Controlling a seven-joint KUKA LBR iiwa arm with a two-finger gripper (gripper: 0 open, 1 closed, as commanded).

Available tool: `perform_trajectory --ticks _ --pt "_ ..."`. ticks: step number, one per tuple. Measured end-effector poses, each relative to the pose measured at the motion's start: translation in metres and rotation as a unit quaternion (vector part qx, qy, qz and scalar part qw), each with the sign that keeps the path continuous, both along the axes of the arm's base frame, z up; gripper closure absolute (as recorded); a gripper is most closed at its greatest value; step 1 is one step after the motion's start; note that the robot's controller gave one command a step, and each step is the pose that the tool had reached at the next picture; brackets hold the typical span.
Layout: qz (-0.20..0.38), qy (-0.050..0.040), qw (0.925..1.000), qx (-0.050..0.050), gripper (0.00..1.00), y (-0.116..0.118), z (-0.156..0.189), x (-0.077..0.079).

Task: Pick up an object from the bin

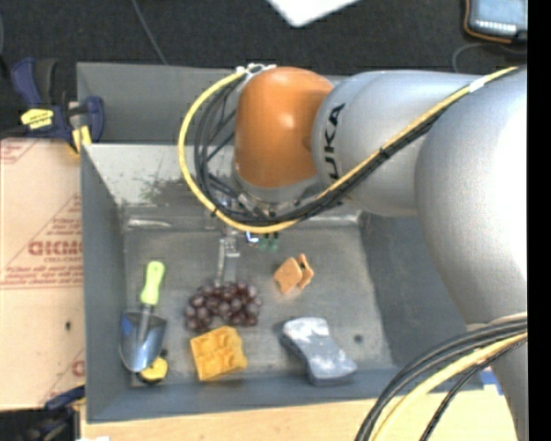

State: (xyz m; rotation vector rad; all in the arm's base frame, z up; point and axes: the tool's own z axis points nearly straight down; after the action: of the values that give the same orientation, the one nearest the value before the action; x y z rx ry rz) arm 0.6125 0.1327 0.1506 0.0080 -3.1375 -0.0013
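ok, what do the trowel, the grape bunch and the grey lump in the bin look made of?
The trowel: blade looks like bare metal, with a bluish sheen; its yellow-green handle is smooth, probably plastic. The grape bunch: dark purple with small glints, likely moulded plastic or rubber. The grey lump: matte, mottled grey-blue, rough-looking; stone or foam, cannot tell.

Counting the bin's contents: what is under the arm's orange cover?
Below its edge the pincer shows, above the dark grape bunch. The floor of the bin straight beneath the orange cover is hidden.
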Motion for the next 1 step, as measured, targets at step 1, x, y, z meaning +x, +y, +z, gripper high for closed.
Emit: perform_trajectory --ticks 1 --pt "-0.001 -0.0035 1.0000 0.000 0.00 -0.0005 0.0050 0.0013"
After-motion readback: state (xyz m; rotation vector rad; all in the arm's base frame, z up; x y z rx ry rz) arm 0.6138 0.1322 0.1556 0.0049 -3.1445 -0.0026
